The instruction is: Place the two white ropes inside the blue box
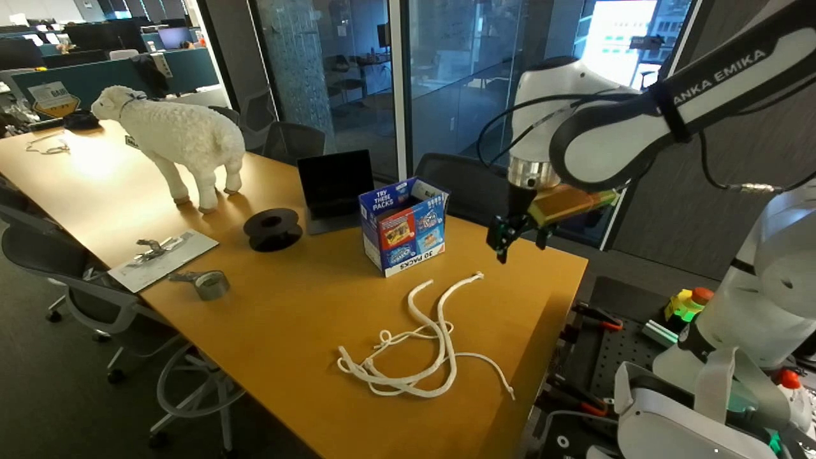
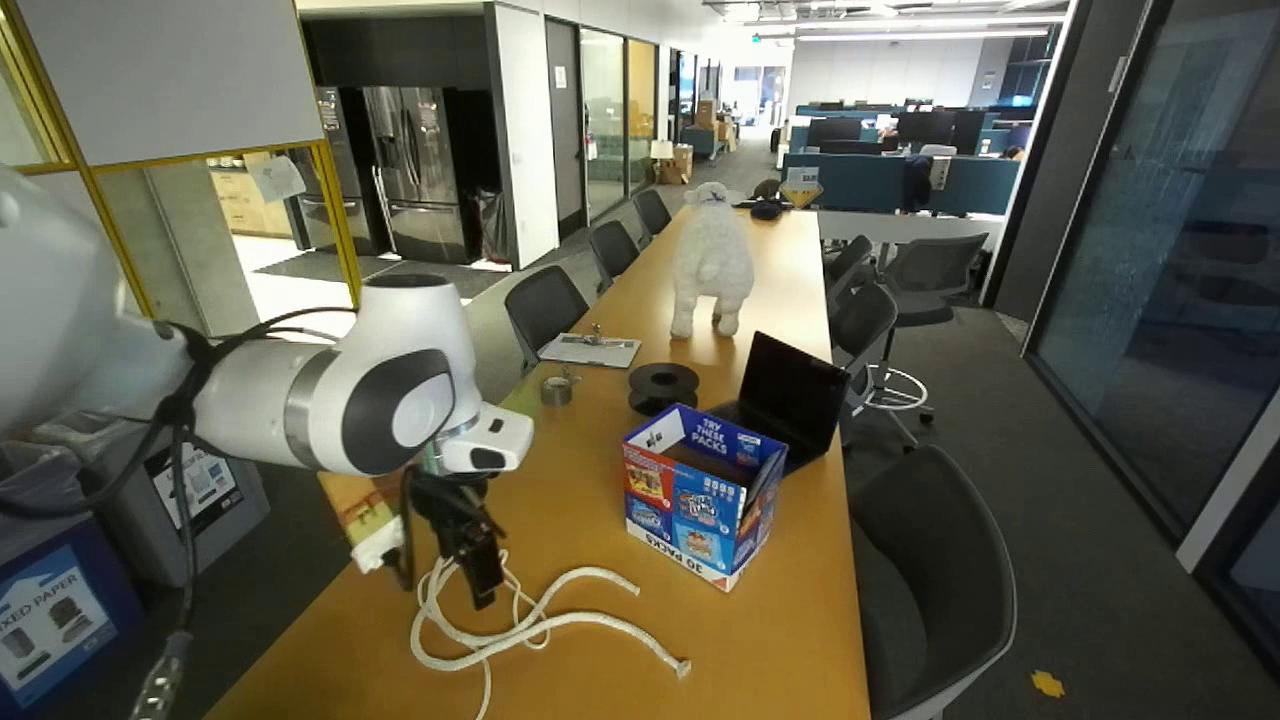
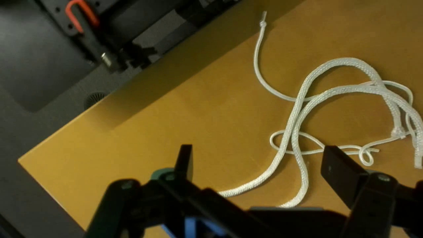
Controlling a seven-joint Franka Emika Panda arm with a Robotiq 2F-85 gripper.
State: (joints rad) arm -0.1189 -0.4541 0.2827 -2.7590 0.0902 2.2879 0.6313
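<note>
Table [image 1: 299,306]: one blue box [image 1: 412,237], seemingly three white ropes [image 3: 294,145].

In an exterior view, the ropes [image 1: 440,328] lie crossed on the table [image 1: 306,319], before the box [image 1: 408,233]. The laptop [image 1: 338,185] stands behind the box, to its left; the reel [image 1: 271,240] sits left of the laptop, with the sheep [image 1: 178,137] farther back. Near the table's left edge lies the clipboard [image 1: 169,258], the tape [image 1: 211,285] beside it. The gripper [image 1: 521,243] hangs right of the box, above the table
</note>
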